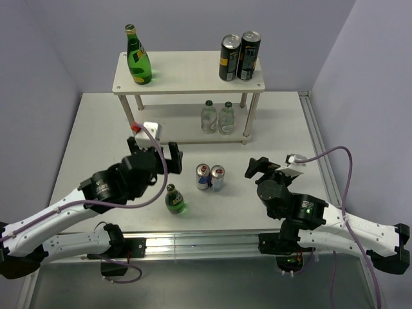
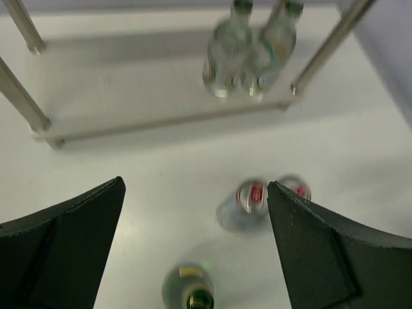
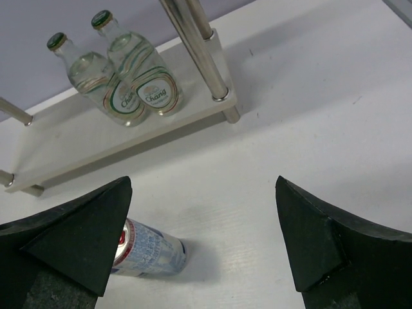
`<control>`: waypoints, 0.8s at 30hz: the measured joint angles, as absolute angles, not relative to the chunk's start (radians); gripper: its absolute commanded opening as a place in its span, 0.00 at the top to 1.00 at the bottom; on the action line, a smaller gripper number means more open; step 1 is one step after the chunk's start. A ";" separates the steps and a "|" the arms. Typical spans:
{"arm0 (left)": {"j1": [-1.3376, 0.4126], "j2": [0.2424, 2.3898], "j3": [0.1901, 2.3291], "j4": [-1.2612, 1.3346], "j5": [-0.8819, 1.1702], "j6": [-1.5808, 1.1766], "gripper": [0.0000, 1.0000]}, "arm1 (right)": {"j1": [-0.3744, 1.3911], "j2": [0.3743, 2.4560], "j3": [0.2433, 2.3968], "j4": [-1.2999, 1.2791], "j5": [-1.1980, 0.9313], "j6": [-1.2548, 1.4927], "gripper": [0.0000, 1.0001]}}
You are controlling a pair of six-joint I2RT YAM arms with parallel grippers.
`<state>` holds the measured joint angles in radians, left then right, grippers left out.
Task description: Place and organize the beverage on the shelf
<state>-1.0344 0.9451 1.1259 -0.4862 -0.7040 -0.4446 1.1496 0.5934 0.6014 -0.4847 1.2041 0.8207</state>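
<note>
The shelf (image 1: 187,74) stands at the back. Its top board carries a green glass bottle (image 1: 137,64) and two tall dark cans (image 1: 238,58). Two clear green-capped bottles (image 1: 217,117) (image 3: 122,84) stand on the lower board (image 2: 129,90). On the table in front are two silver-blue-red cans (image 1: 210,177) (image 2: 248,199) and a second green bottle (image 1: 174,199) (image 2: 188,290). My left gripper (image 1: 154,153) (image 2: 195,187) hangs open and empty above the table, behind this bottle and left of the cans. My right gripper (image 1: 257,166) (image 3: 203,183) is open and empty, just right of the cans; one can (image 3: 151,251) shows beside its left finger.
A metal shelf leg (image 3: 199,51) stands at the lower board's right front corner, beside the clear bottles. Grey walls close in the table on three sides. A raised rail (image 1: 315,148) runs along the right edge.
</note>
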 measured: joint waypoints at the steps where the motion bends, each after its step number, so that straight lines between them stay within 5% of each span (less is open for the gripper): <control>1: -1.057 0.931 1.087 -0.516 -0.707 -0.479 0.01 | 1.150 0.593 0.609 -0.496 1.194 0.822 0.00; 12: -1.203 0.796 0.841 -0.645 -0.743 -0.805 0.01 | 1.157 0.547 0.662 -0.555 0.939 0.760 0.01; 24: -1.315 0.963 0.805 -0.687 -0.859 -1.031 0.01 | 1.163 0.513 0.662 -0.632 0.921 0.813 0.01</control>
<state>-1.3148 0.9627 0.8051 -0.6868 -0.8589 -1.0313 1.1625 0.5129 0.6621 -0.6315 0.9211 0.8127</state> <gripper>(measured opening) 0.994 0.993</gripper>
